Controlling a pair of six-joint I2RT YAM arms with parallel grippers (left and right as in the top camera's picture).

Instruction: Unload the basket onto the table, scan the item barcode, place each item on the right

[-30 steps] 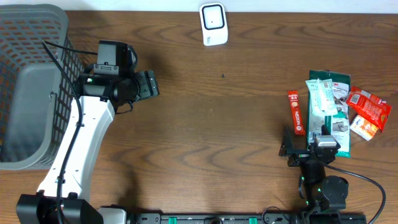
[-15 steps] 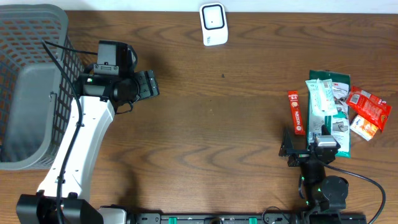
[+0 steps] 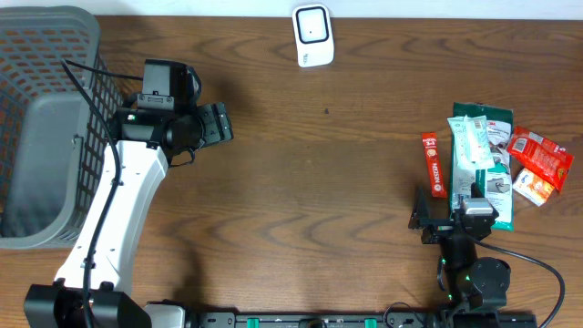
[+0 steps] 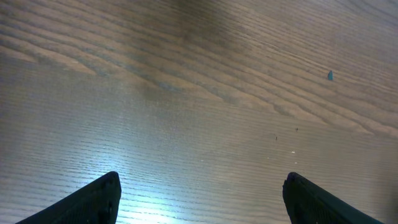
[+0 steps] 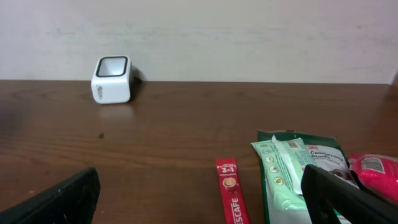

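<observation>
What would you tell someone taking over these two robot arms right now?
Left gripper: open, empty, over bare table beside the basket.
Right gripper: open, empty, at the near edge by the green wipes pack.
Things: coffee stick, wipes pack and red packets lie at the right; white scanner at the far edge.
Done: nothing picked up.
To do: grab one item, show its barcode to the scanner.

This looks like a mock shop checkout: a small white cube-shaped barcode scanner [image 3: 312,35], a grey plastic mesh shopping basket [image 3: 55,36] and red and green retail packets [image 3: 492,155] share a dark wood-grain worktop [image 3: 319,164] before a plain pale wall [image 5: 249,37].
</observation>
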